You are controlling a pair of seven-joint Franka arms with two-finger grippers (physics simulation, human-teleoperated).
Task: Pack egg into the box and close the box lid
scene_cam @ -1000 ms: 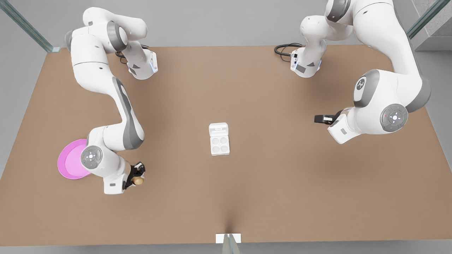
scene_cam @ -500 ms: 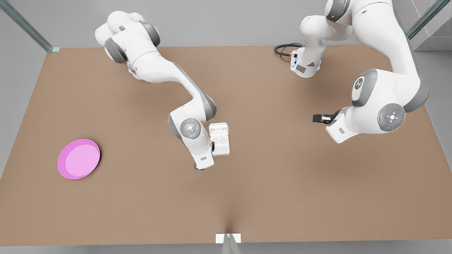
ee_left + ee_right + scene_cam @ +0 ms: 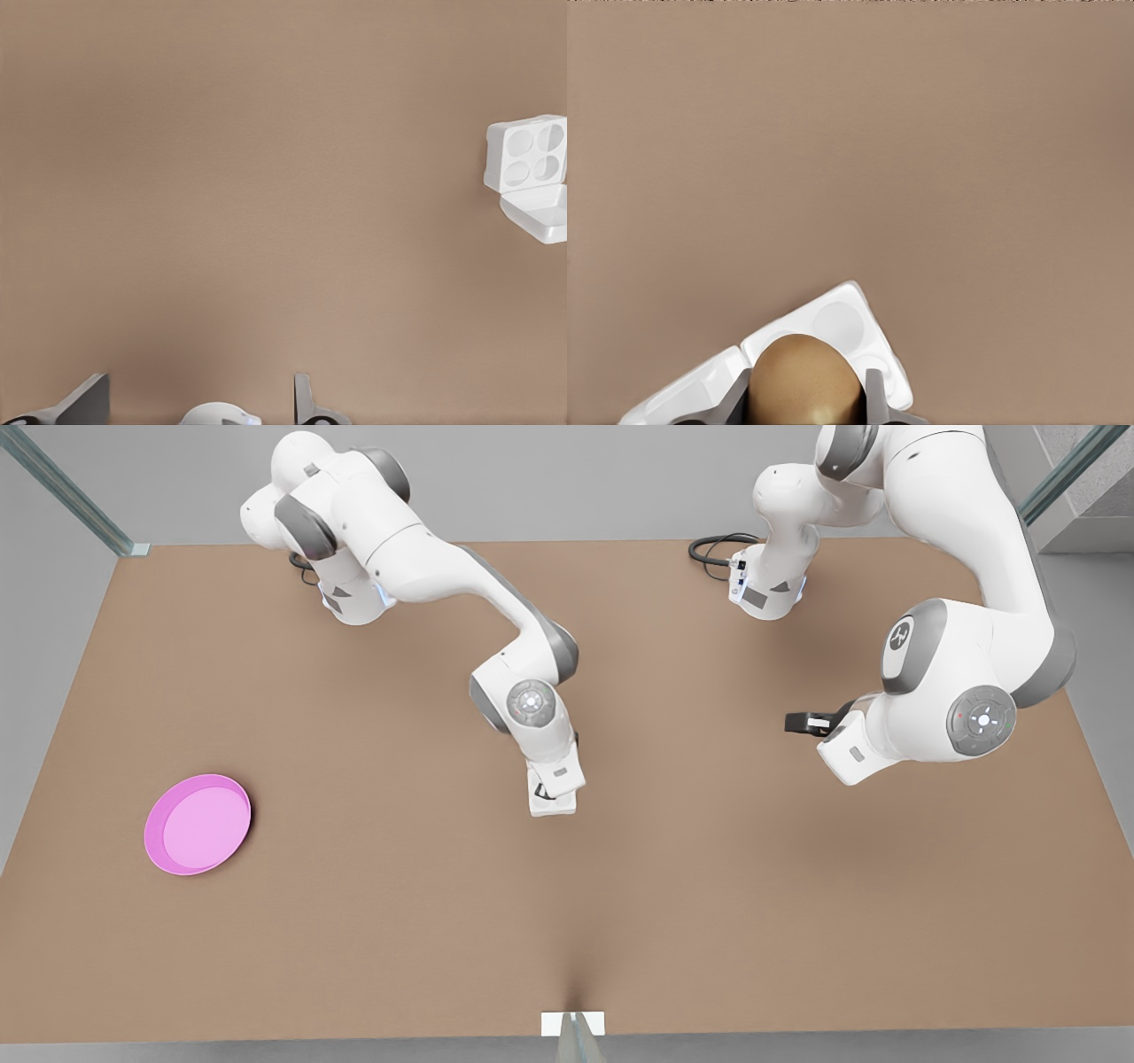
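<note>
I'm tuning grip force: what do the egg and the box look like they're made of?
The egg, held in the right claw above the box, looks like matte tan shell with faint speckling and a soft highlight. The box looks like white moulded foam or plastic: smooth, uniform, with rounded cups and edges; which one is unclear. The left claw waits apart, open.

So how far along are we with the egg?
Done: the right gripper grips the egg above the box. In hand: placing it in a cup. Left: release, then close the box lid, which lies open. The left gripper waits apart, open.
</note>
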